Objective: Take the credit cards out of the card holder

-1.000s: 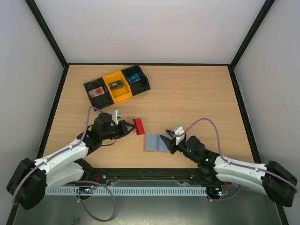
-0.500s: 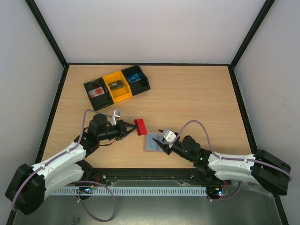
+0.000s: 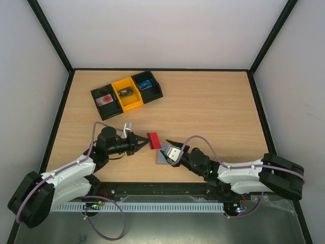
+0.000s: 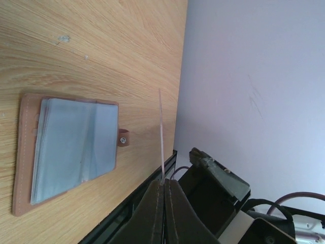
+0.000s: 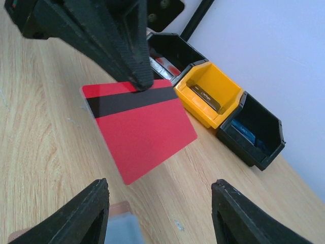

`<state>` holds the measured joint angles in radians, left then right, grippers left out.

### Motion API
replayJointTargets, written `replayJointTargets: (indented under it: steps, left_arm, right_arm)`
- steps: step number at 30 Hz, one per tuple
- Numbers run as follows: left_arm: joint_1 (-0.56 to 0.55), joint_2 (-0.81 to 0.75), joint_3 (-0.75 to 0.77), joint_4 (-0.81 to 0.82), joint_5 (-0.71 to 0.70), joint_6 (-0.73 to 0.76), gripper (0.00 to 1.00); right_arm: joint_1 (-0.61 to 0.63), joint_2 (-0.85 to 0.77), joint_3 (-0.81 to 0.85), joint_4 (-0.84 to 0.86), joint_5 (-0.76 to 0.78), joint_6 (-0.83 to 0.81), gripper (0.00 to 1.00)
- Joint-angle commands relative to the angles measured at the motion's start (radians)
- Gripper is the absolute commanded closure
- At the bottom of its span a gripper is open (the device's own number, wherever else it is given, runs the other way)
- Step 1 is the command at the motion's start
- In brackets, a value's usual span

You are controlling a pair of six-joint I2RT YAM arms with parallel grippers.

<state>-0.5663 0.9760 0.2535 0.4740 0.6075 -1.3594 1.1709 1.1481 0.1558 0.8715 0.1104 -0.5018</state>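
Card holder [image 4: 71, 147] open, seemingly under right fingers [image 5: 84, 213]

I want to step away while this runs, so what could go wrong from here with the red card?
1. The left gripper pinches the red card only at one edge, so it could pivot or slip out.
2. The open right gripper sits close beside that card, above the card holder; the two arms could bump.
3. I cannot tell that anything pins the holder, so another pull might drag it across the table.
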Motion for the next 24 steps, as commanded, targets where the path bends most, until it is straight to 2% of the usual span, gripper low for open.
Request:
replayJointTargets:
  steps: [1, 7, 14, 16, 21, 24]
  left_arm:
    - [-0.002, 0.005, -0.016, 0.066, 0.017, -0.034, 0.97]
    - [-0.011, 0.007, -0.017, 0.077, 0.011, -0.041, 0.97]
    - [-0.04, 0.005, -0.018, 0.07, -0.002, -0.038, 0.97]
    - [-0.049, 0.01, -0.018, 0.066, -0.009, -0.034, 0.97]
    - [-0.056, 0.018, -0.019, 0.075, -0.006, -0.042, 0.97]
    - [-0.057, -0.002, -0.02, 0.065, -0.012, -0.047, 0.97]
  right_arm:
    - [0.03, 0.041, 0.034, 0.049, 0.017, -0.096, 0.46]
    - [0.07, 0.097, 0.054, 0.061, 0.075, -0.155, 0.46]
    - [0.081, 0.116, 0.06, 0.104, 0.101, -0.163, 0.54]
    - [0.088, 0.12, 0.059, 0.114, 0.123, -0.173, 0.61]
    - [0.098, 0.095, 0.029, 0.151, 0.133, -0.191, 0.95]
    - [0.103, 0.069, 0.01, 0.163, 0.112, -0.192, 0.98]
